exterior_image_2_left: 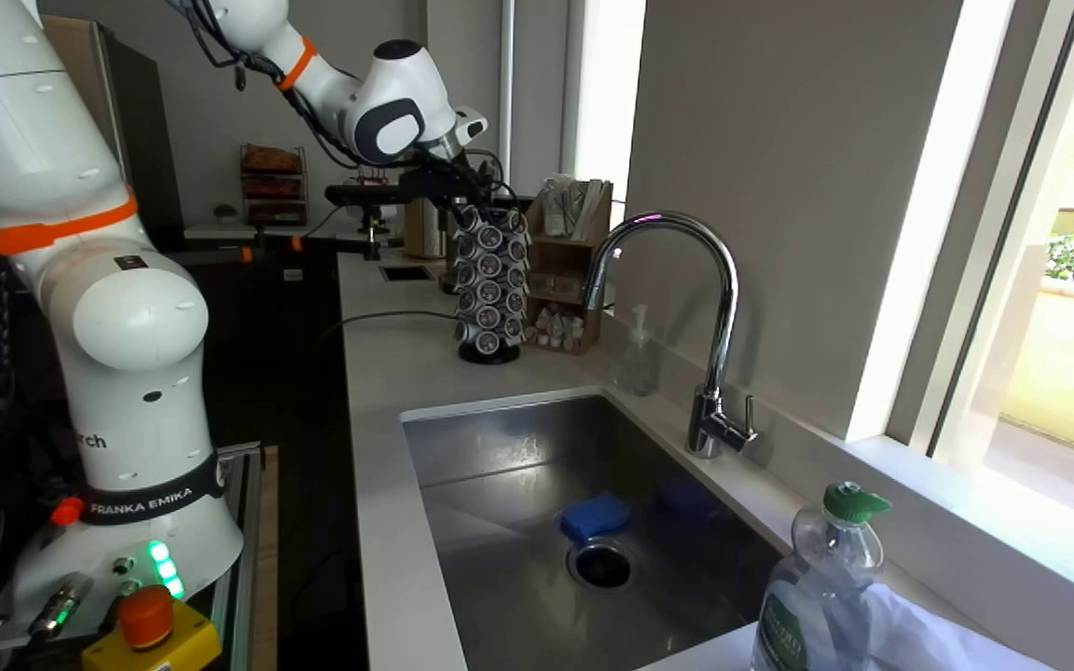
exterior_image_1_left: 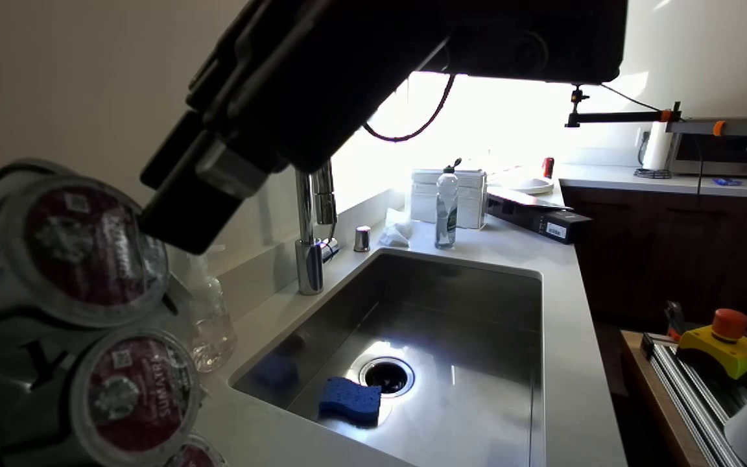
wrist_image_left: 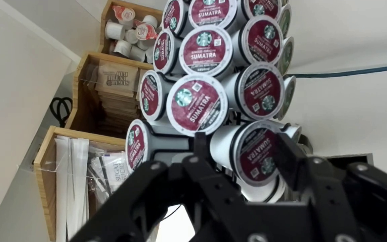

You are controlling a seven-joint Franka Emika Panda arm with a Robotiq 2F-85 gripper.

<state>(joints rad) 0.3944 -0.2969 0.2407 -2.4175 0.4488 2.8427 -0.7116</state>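
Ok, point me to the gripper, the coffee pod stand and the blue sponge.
Gripper [wrist_image_left: 241, 139], wrist view: midway between its fingertips.
Coffee pod stand [exterior_image_2_left: 488, 357], in an exterior view: front of its black base.
Blue sponge [exterior_image_1_left: 349, 397], in an exterior view: middle of its visible surface.

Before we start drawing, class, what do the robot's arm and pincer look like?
The arm is white and rounded, with orange bands, black cables along its upper stretch and, low down, a black collar lettered FRANKA EMIKA. The pincer is black, with two slim fingers and metallic screw heads.
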